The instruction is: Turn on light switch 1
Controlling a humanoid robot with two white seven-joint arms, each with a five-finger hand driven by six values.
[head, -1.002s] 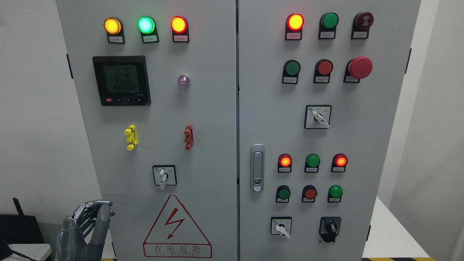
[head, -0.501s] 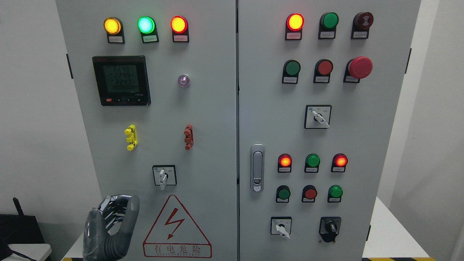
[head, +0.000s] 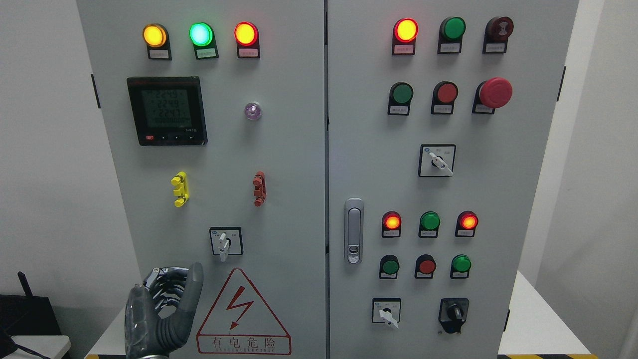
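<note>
A grey control cabinet (head: 289,149) with two doors fills the head view. On its left door a white rotary selector switch (head: 225,242) sits on a square plate, its knob pointing down. My left hand (head: 172,289) is raised at the lower left, below and left of that switch and apart from it. Its fingers (head: 162,279) are curled and the thumb (head: 193,284) points up; it holds nothing. Further rotary switches are on the right door, at mid height (head: 437,160) and at the bottom (head: 386,311). No right hand shows.
Lit yellow, green and red lamps (head: 200,34) line the left door's top above a digital meter (head: 166,110). A red warning triangle (head: 243,314) is right of my hand. The right door carries a latch handle (head: 354,231), push buttons and a red emergency stop (head: 495,92).
My left hand has risen and moved to the right, from the cabinet's left edge to just left of the warning triangle, closer to the left door's rotary switch.
</note>
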